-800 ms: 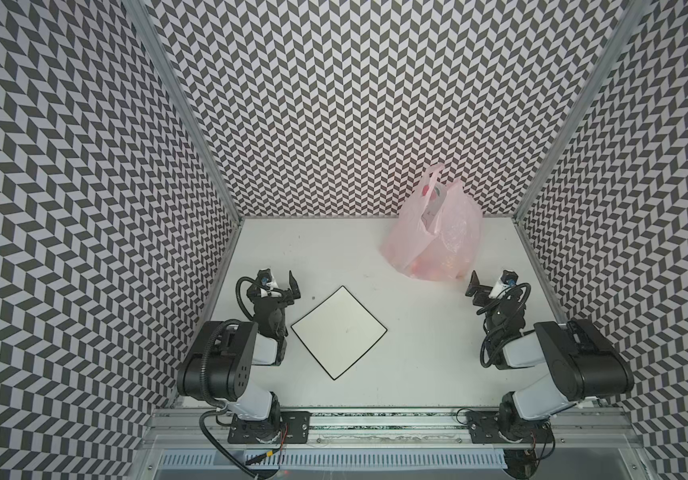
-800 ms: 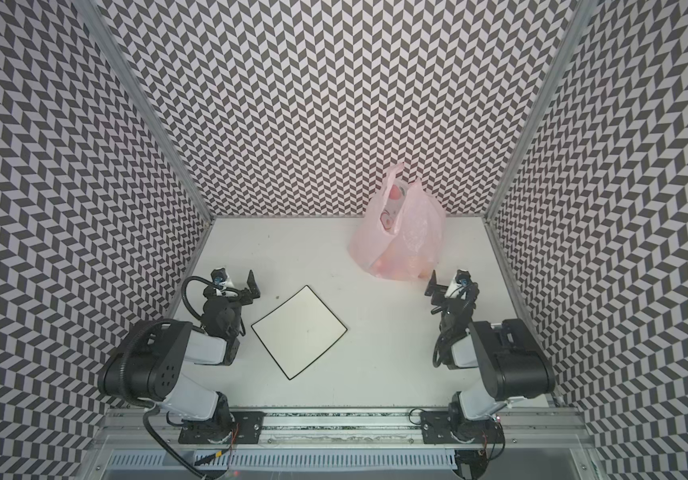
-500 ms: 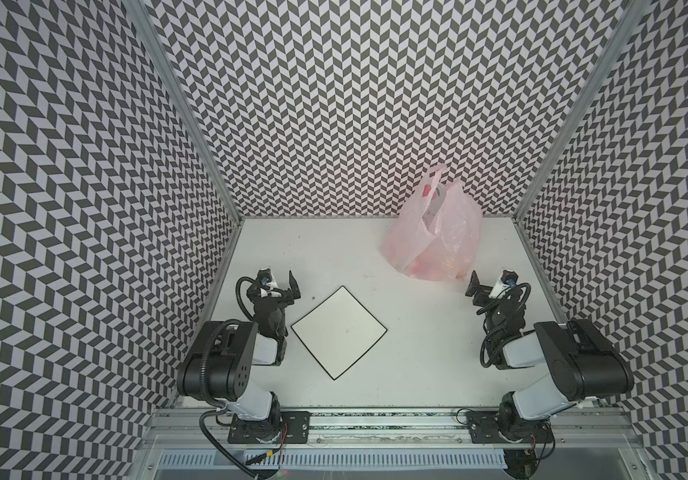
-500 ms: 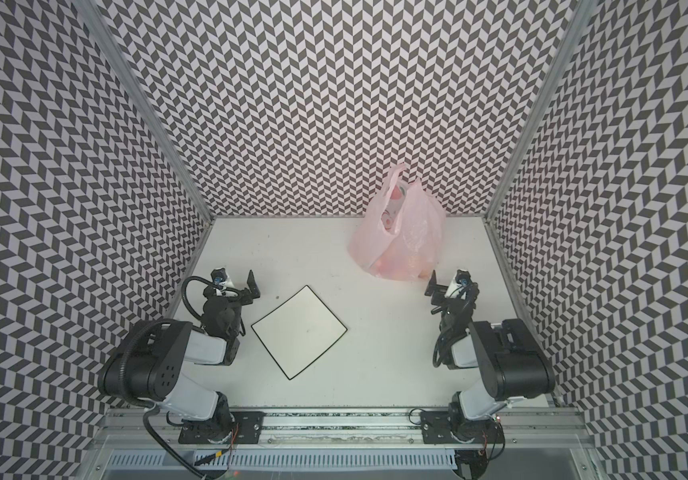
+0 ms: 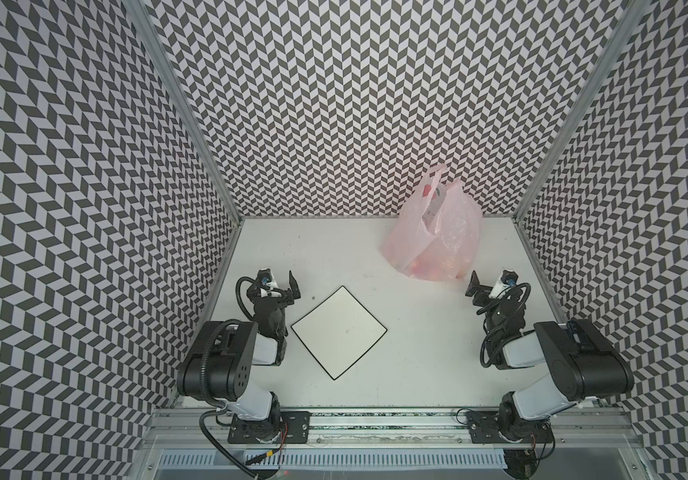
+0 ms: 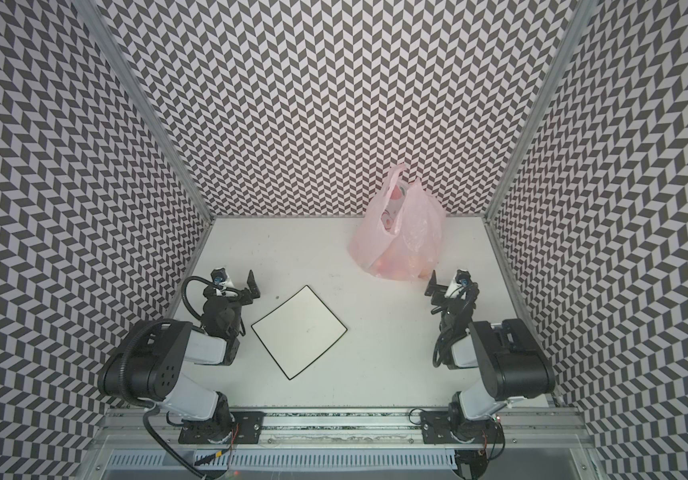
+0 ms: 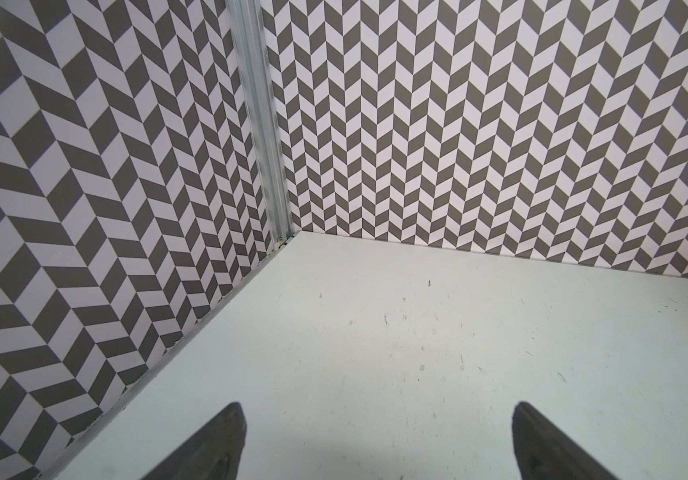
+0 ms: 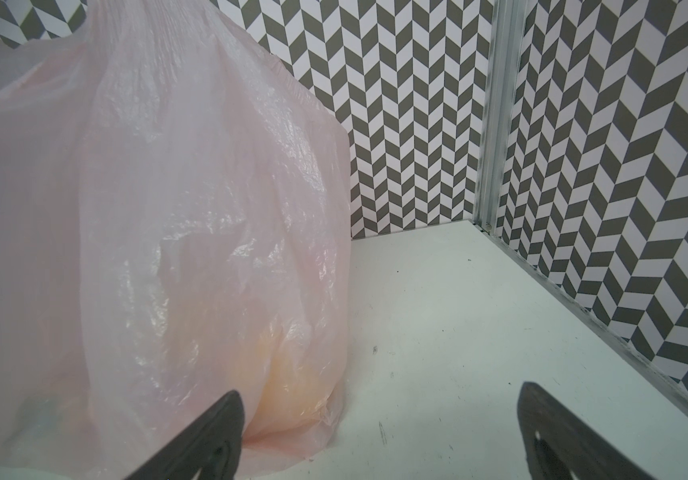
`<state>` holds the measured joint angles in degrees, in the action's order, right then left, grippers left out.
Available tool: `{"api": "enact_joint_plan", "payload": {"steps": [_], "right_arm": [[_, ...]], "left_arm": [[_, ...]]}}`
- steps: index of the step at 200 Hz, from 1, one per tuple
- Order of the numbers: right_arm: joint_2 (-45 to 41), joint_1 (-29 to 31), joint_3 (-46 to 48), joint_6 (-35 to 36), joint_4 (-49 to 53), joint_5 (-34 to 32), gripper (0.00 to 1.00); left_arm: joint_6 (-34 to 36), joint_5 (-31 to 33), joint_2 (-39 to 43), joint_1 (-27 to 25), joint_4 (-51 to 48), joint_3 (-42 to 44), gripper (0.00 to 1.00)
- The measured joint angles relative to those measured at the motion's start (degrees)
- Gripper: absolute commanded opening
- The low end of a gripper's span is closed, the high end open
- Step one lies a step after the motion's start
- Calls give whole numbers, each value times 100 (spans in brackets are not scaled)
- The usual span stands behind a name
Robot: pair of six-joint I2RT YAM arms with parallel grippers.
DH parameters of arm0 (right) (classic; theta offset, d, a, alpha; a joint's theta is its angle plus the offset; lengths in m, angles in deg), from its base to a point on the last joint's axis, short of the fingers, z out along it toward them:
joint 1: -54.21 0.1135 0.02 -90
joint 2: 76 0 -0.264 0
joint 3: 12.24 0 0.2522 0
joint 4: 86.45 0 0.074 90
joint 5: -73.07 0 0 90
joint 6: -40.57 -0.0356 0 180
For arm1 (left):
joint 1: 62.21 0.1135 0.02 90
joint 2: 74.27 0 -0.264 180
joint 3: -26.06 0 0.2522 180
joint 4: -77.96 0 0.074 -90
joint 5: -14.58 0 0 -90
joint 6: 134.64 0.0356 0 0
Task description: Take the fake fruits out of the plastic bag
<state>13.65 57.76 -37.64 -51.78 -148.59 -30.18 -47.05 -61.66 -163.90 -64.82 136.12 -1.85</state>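
While the left claw [image 5: 279, 283] and right claw [image 5: 492, 282] are gaping empty, the fake fruits [image 5: 429, 266] are sitting inside the plastic bag [image 5: 450, 220]. None is coming out.

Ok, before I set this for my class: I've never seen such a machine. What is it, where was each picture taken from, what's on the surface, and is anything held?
It is a two-armed robot: a left arm and a right arm, each ending in two-fingered jaws. Two pictures look down from overhead, showing nearly the same scene. The other two come from a camera on each wrist, looking out past the jaws. On the table lie a white square plate with a black rim and a pale pink plastic bag standing near the right arm. The fake fruits show only as reddish and yellowish blurs through it. Both pairs of jaws stand open; nothing is held.
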Motion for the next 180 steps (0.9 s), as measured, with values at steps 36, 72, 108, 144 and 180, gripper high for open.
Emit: {"api": "enact_joint_plan", "payload": {"steps": [36, 72, 108, 144, 180], "right_arm": [[4, 0, 0, 0, 0, 0, 100], [4, 0, 0, 0, 0, 0, 99], [4, 0, 0, 0, -4, 2, 99], [2, 0, 20, -7, -74, -26, 99], [-828, 2, 597, -46, -59, -157, 99]], "left_arm": [[2, 2, 0, 0, 2, 4, 100], [2, 2, 0, 0, 0, 4, 100], [2, 2, 0, 0, 2, 9, 100], [17, -109, 20, 2, 140, 111, 100], [140, -271, 1099, -4, -330, 328, 100]]}}
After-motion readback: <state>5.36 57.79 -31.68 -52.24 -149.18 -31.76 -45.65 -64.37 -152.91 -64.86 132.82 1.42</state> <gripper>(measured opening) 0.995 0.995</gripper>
